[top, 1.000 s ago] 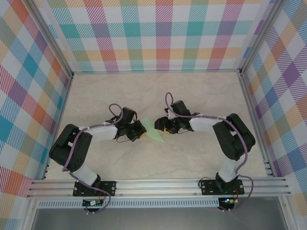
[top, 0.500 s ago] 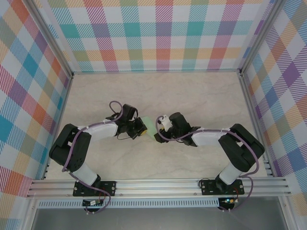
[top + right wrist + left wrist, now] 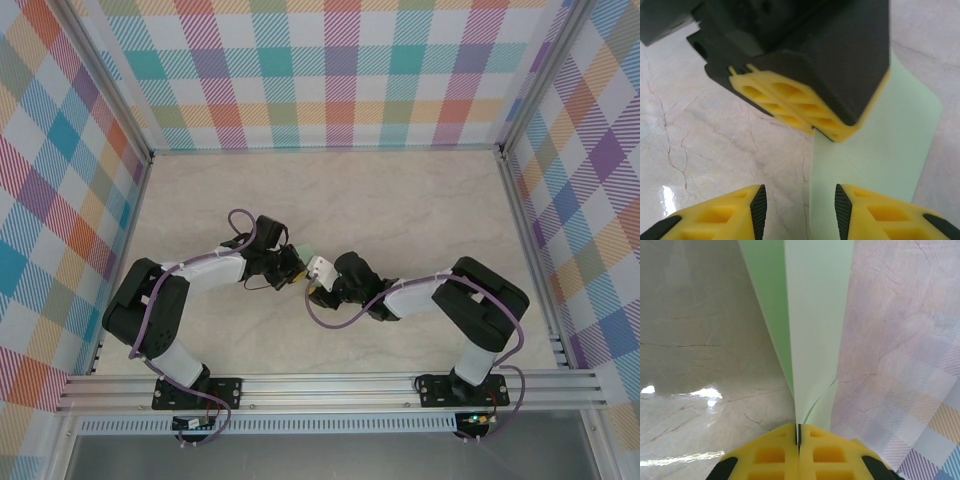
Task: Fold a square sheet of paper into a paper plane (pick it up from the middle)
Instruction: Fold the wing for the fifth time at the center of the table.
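The pale green sheet of paper [image 3: 815, 315] is folded into a narrow layered strip and stands on edge off the marble table. My left gripper [image 3: 799, 432] is shut on its lower edge, yellow fingers pressed together with the paper between them. In the right wrist view the same left gripper [image 3: 812, 122] pinches the paper [image 3: 880, 150] from above. My right gripper [image 3: 800, 212] is open just below it, with the paper's left edge lying in the gap between its fingers. From above, both grippers [image 3: 296, 270] [image 3: 316, 290] meet at mid-table, and a sliver of paper [image 3: 306, 252] shows.
The pale marble tabletop [image 3: 400, 200] is walled in by checked panels at the back [image 3: 320, 70] and both sides. An aluminium rail [image 3: 330, 385] with the arm bases runs along the near edge. The two wrists crowd together at the centre.
My right gripper has swung left and nearer, coming up against the left gripper and over the paper, and its jaws have narrowed. The left gripper has kept its hold and barely moved.
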Robot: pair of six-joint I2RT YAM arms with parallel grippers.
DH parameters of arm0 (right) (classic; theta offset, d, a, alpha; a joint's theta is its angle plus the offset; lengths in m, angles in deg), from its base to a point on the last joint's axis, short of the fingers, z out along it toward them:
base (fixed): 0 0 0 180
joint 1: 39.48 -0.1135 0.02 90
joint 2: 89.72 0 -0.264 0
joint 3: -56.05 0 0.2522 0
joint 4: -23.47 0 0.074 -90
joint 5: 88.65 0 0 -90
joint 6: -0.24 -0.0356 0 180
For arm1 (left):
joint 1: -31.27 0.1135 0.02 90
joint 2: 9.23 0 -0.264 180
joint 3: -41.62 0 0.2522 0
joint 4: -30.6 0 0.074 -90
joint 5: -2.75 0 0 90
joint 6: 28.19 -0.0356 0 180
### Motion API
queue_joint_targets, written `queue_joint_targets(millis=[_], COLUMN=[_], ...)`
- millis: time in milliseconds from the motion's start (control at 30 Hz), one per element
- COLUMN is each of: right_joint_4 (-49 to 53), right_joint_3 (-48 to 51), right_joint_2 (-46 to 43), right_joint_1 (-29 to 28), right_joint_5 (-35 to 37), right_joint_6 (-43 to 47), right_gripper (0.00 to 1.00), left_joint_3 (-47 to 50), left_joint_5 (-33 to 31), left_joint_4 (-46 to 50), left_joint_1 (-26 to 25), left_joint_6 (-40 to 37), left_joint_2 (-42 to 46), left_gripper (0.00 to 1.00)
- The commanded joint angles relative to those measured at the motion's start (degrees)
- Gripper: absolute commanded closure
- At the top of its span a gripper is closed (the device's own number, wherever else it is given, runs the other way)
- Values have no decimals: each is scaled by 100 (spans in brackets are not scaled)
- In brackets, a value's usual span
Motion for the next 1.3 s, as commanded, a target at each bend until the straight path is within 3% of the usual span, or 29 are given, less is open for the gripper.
queue_joint_targets(millis=[0, 500, 567, 733, 833, 1167, 1267], right_joint_4=[-389, -856, -874, -756, -782, -842, -735], right_joint_3=[28, -101, -96, -195, -237, -291, -309], right_joint_2=[176, 478, 480, 475, 529, 582, 579], right_joint_1=[-74, -92, -92, -92, -92, -92, -75], right_joint_5=[122, 488, 569, 719, 716, 499, 409], right_joint_6=[337, 235, 198, 122, 122, 127, 27], right_gripper=[61, 83, 83, 69, 67, 84, 90], left_joint_3=[-194, -188, -194, -195, -205, -216, -245], left_joint_5=[-61, -108, -117, -113, -108, -136, -168], left_joint_4=[196, 342, 360, 373, 390, 445, 525], left_joint_1=[-85, -85, -85, -85, -85, -81, -38], left_joint_6=[46, 18, 22, 30, 32, 5, -52], left_joint_2=[72, 131, 135, 145, 149, 161, 201], left_gripper=[95, 95, 95, 95, 95, 95, 90])
